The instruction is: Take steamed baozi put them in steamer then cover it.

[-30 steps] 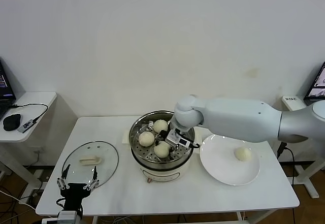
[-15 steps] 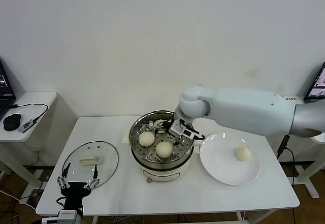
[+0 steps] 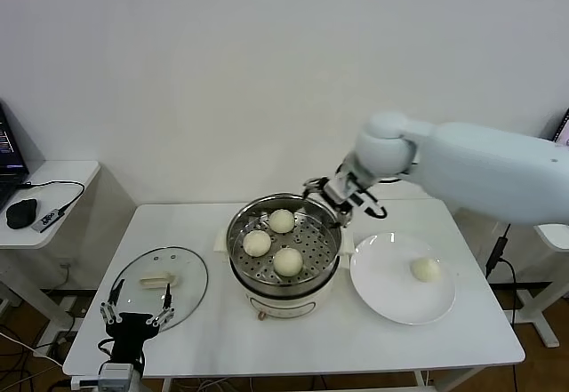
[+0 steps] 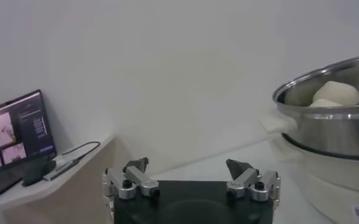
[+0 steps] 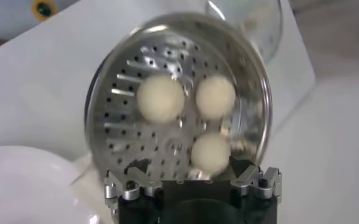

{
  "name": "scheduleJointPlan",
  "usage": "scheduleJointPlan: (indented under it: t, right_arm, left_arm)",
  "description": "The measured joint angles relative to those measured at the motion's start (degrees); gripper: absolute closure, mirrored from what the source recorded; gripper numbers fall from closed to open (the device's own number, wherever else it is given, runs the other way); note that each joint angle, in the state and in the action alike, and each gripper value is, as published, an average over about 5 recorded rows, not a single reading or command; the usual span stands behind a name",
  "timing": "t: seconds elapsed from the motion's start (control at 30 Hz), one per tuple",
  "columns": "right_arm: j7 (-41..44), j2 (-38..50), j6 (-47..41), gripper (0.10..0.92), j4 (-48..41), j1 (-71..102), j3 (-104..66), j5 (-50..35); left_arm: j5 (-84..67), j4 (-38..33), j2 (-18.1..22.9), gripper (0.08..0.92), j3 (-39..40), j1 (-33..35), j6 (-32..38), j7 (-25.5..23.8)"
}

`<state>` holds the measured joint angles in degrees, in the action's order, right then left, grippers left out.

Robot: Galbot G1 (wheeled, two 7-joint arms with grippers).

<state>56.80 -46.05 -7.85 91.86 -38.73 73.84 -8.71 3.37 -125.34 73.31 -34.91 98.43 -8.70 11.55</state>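
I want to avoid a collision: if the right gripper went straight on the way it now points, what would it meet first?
Probably the steamer tray and its baozi; the open right gripper points down into it. Depth is unclear.

In the left wrist view the steamer [image 4: 331, 122] is cut off by the picture's edge, and only two baozi tops [image 4: 336, 92] are seen over its rim. In the right wrist view the white plate [image 5: 27, 185] beside the steamer is cropped and blurred.
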Motion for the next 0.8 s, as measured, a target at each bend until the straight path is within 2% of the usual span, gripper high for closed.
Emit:
scheduleJointPlan:
  t: [0.43, 0.8]
  right_arm:
    - [1.5, 16.4, -6.7, 0.203, 1.6, 5.8, -2.3, 1.9]
    - [0.6, 21.4, -7.8, 0.203, -3.2, 20.6, -12.7, 7.6]
  left_arm:
    - [0.3, 0.5, -1.2, 0.177, 1.7, -0.8, -0.1, 0.0]
    - [0.6, 0.6, -1.1, 0.177, 2.2, -0.4, -0.1, 0.0]
